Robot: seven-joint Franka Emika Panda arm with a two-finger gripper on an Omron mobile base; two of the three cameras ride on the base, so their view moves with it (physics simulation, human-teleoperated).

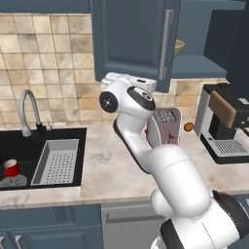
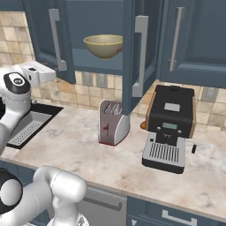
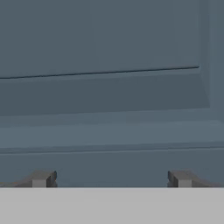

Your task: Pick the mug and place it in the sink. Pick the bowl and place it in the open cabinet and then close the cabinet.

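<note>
Wide olive-tan round bowl (image 2: 103, 45) resting on the shelf inside the dark blue wall cabinet (image 2: 93, 63), between its two open panelled doors with long silver bar handles; seen past the door edge in the left base view too (image 1: 179, 47). Small red cylindrical mug (image 1: 11, 168) standing in the black rectangular sink (image 1: 29, 138), left of the grey perforated tray (image 1: 57, 161) and below the curved chrome faucet (image 1: 29, 111). Two-finger gripper (image 3: 112, 178) fully spread, gripping nothing, dark fingertips (image 3: 42, 178) set wide apart and facing a blue panelled door face close up. Silver toaster (image 2: 113, 122) on the beige marbled counter (image 2: 84, 154) below the cabinet, black coffee machine (image 2: 170, 128) to its right.
</note>
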